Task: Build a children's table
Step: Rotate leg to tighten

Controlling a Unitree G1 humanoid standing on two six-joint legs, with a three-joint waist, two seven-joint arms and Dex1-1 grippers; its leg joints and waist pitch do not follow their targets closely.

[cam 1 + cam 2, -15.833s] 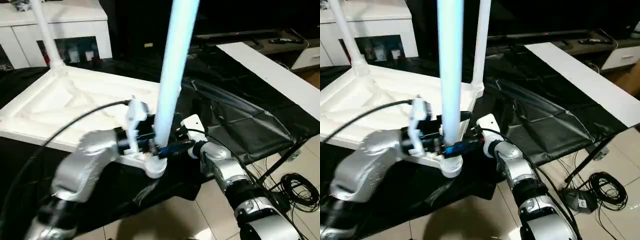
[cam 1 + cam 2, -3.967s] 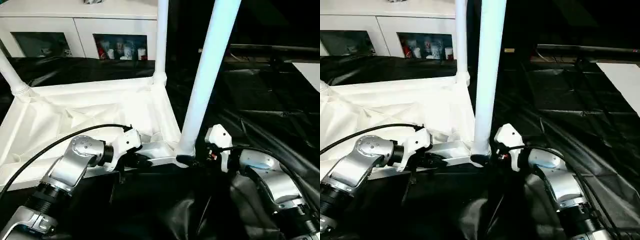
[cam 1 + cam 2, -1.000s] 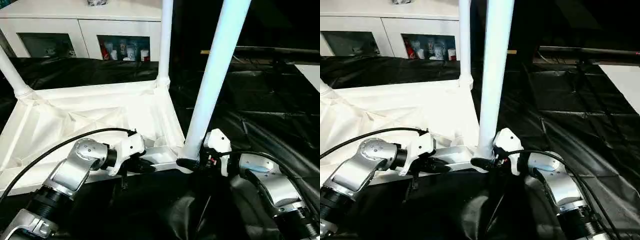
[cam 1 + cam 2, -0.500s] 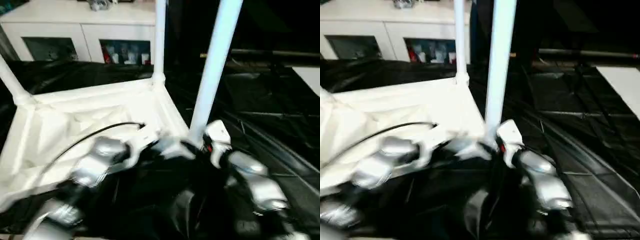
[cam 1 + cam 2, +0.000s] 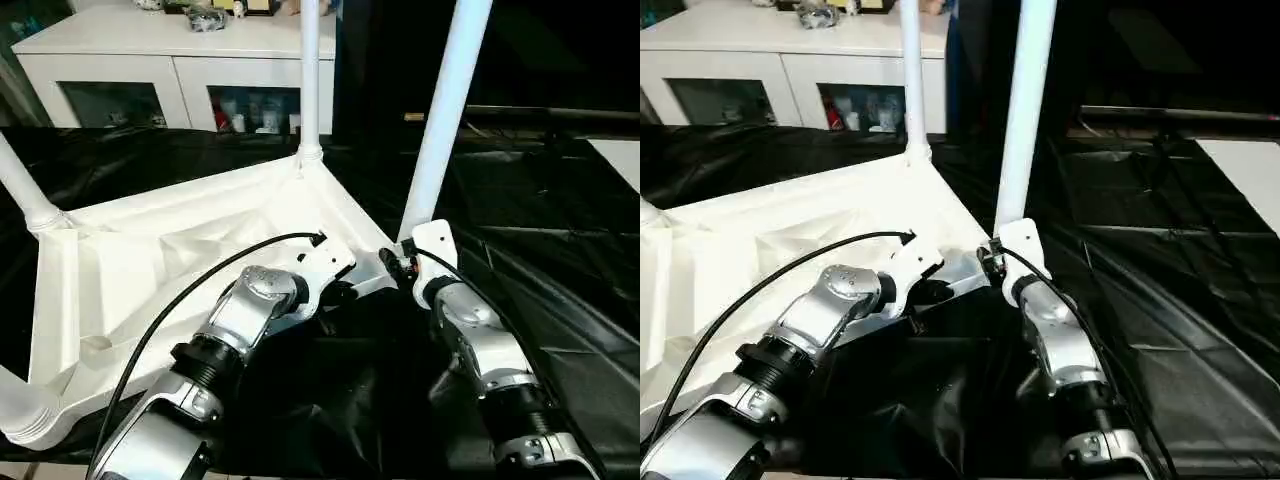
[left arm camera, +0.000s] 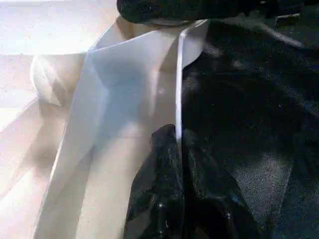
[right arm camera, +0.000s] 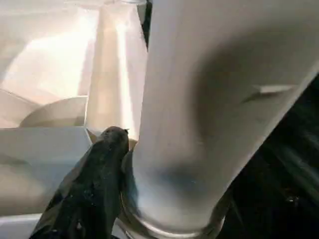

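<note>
The white tabletop (image 5: 150, 260) lies upside down on black sheeting, ribbed underside up. Its legs stand in the corner sockets: one at the far corner (image 5: 308, 70), one at the left (image 5: 20, 195), a third's base at the near left (image 5: 20, 415). Another leg (image 5: 440, 120) rises from the near right corner. My right gripper (image 5: 390, 262) is shut on that leg's base; one black finger (image 7: 102, 174) presses against the leg (image 7: 199, 99). My left gripper (image 5: 338, 292) is shut on the tabletop's thin rim (image 6: 149, 74) beside that corner, its fingers (image 6: 164, 194) pinching the edge.
A white cabinet with glass doors (image 5: 150, 70) stands behind the table. Black sheeting (image 5: 560, 270) covers the surface to the right, with a white panel (image 5: 622, 150) at the far right edge. A black cable (image 5: 200, 275) runs along my left arm over the tabletop.
Both arms have stretched forward, and the near right corner with its leg has slid away from me. The view has shifted too, bringing the near left corner into sight.
</note>
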